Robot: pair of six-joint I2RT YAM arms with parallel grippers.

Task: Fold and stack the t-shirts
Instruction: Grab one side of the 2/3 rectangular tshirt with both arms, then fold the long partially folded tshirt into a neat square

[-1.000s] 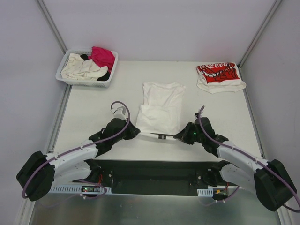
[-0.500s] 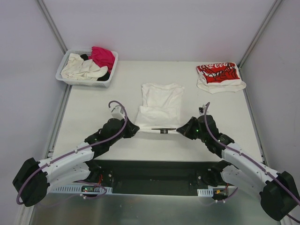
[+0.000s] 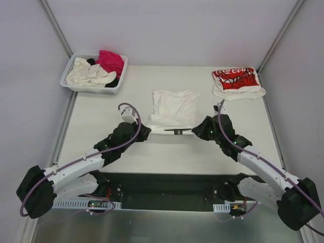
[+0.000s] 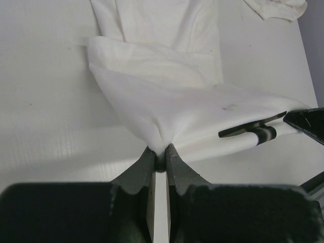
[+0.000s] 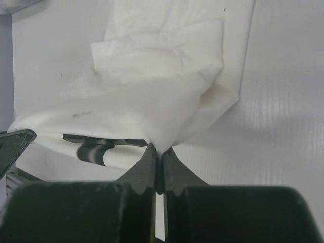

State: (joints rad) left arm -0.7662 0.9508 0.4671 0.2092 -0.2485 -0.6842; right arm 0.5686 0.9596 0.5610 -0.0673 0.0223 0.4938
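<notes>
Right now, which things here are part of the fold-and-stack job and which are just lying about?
Job: white t-shirt with a black print, near edge pinched by left gripper and right gripper; folded red-print t-shirt; cream t-shirt and magenta t-shirt in the basket.
Lying about: the basket itself; table.

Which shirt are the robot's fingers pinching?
The white t-shirt with a black print mid-table: left fingers and right fingers pinch its near edge. The red-printed shirt and the shirts in the basket lie untouched.
</notes>
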